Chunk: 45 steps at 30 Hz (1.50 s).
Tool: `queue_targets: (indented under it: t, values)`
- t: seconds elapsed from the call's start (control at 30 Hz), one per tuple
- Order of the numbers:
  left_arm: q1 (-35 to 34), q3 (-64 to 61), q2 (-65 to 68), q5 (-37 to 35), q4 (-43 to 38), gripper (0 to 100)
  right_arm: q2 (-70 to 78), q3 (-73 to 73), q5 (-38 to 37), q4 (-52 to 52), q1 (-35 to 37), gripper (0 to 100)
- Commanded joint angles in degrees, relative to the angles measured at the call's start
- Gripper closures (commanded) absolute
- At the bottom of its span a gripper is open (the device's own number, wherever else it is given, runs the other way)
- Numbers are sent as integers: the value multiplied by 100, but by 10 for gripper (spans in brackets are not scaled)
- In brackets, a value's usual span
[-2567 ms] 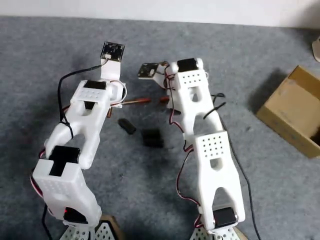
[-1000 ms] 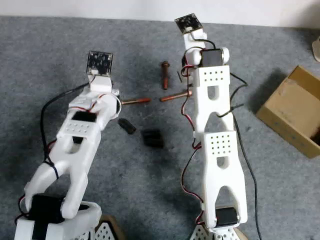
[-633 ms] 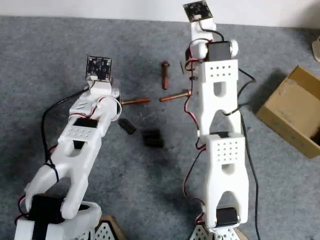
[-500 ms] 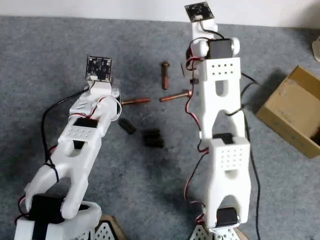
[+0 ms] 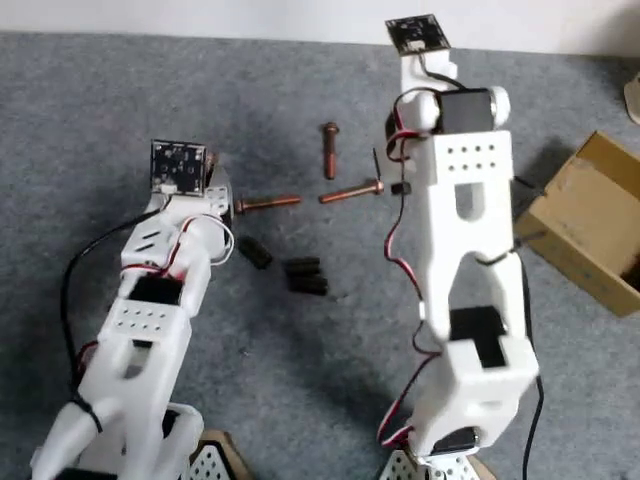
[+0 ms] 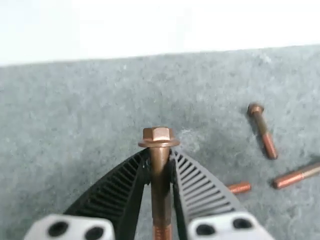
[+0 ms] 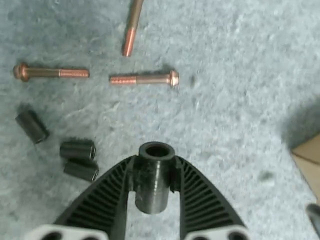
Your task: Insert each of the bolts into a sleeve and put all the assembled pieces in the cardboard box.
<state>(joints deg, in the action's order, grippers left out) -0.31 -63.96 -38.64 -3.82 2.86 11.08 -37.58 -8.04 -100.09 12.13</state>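
Observation:
My left gripper (image 6: pixel 160 152) is shut on a copper bolt (image 6: pixel 159 137), whose hex head sticks out past the fingertips. My right gripper (image 7: pixel 154 162) is shut on a black sleeve (image 7: pixel 151 180), bore end outward, above the carpet. Three loose bolts lie on the carpet: one upright in the high view (image 5: pixel 329 150), one to its right (image 5: pixel 350 190) and one beside the left arm (image 5: pixel 268 202). Three black sleeves (image 5: pixel 253 252) (image 5: pixel 303 265) (image 5: pixel 308 285) lie just nearer the arm bases. The cardboard box (image 5: pixel 585 225) sits at the right edge.
Grey carpet covers the table. The left arm (image 5: pixel 150 310) and right arm (image 5: pixel 465 260) stretch out from the near edge. The two sleeves in the middle (image 7: pixel 77 150) (image 7: pixel 80 170) lie touching. Bare carpet separates the right gripper and the box.
The right arm has swung to the right and risen, away from the bolts. The left arm has risen. The bolts on the carpet have not moved.

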Motion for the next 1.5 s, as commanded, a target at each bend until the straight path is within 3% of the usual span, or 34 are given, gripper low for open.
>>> queue_targets:
  t: [0.0, 0.13, 0.4, 0.77, 1.03, 1.33, 1.47]
  values:
    - [92, 75, -567, 53, -105, 994, -998, 409, 79, -75, -57, 993]
    - [84, 224, -936, 53, 448, 994, -1736, 1068, 220, -75, -48, 993]
    - [-13, 892, -1947, 35, 2435, 994, -3284, 2466, 246, 198, -48, 993]
    - [40, 382, -3134, 53, 3042, 994, -4919, 5121, -88, 1666, -31, 993]
    - [277, -629, -3222, 70, 1916, 994, -5138, 6475, -167, 3090, 48, 993]
    - [1086, -2826, -3187, 18, -2233, 994, -5147, 7705, 97, 4593, 286, 993]
    - [1314, -3284, -3187, 18, -2963, 994, -5147, 8400, 158, 5604, 286, 993]
